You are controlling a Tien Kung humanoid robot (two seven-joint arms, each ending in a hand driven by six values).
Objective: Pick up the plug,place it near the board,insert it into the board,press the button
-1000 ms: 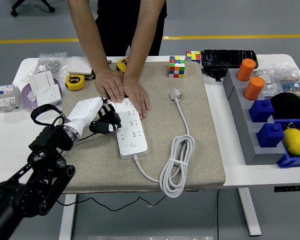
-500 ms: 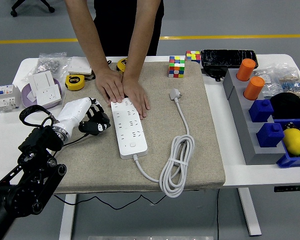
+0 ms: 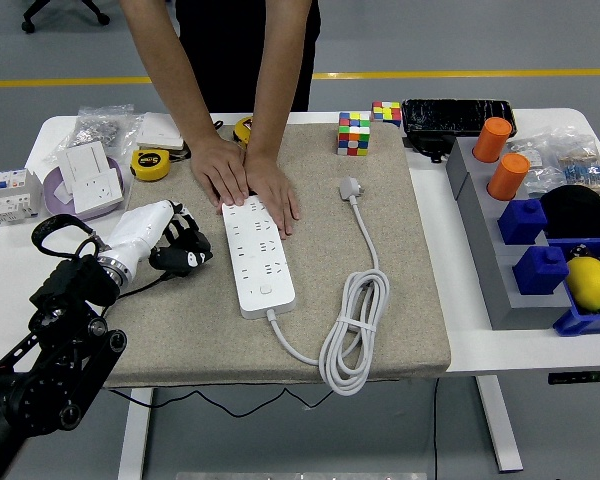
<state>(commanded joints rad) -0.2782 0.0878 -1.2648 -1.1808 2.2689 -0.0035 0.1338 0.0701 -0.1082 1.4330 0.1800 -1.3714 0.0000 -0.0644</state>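
Robot's left hand (image 3: 176,246), white-shelled with black fingers, hovers over the beige fabric mat (image 3: 400,300) just at 9 o'clock of the long white power strip (image 3: 254,255), apart from it; the fingers curl inward and grip a small black power adapter. The black left arm (image 3: 50,350) enters from the lower-left corner. The right arm is out of frame.

A person standing at 12 o'clock presses both hands flat: one hand (image 3: 221,168) on the mat beside the strip's far end, the other hand (image 3: 274,193) on the strip's far end itself.

The white plug (image 3: 351,187) lies unplugged on the mat at 2 o'clock of the strip, well apart from it, its white cable (image 3: 352,330) running toward 6 o'clock into a loose coil and then back to the strip's near end.

A multicoloured puzzle cube (image 3: 354,133) sits at the mat's far edge, and a yellow tape measure (image 3: 151,164) rests on the white table (image 3: 460,350) at 10 o'clock.
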